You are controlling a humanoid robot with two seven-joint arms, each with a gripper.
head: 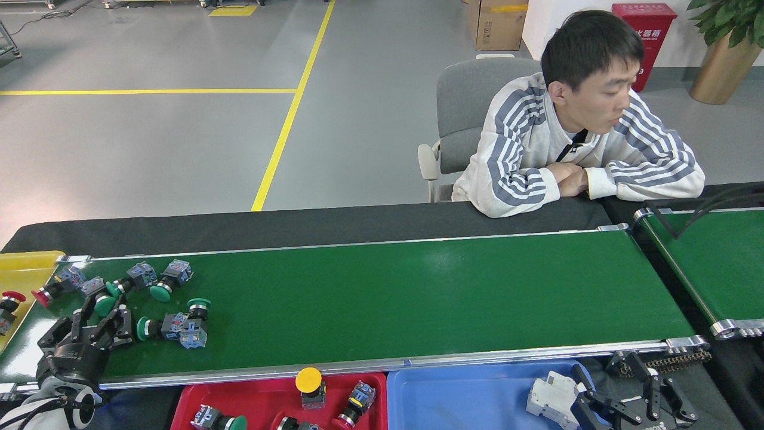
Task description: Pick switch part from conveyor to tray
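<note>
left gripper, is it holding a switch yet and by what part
Nothing held yet. The left gripper is closing over the conveyor, its fingers around a green switch.
</note>
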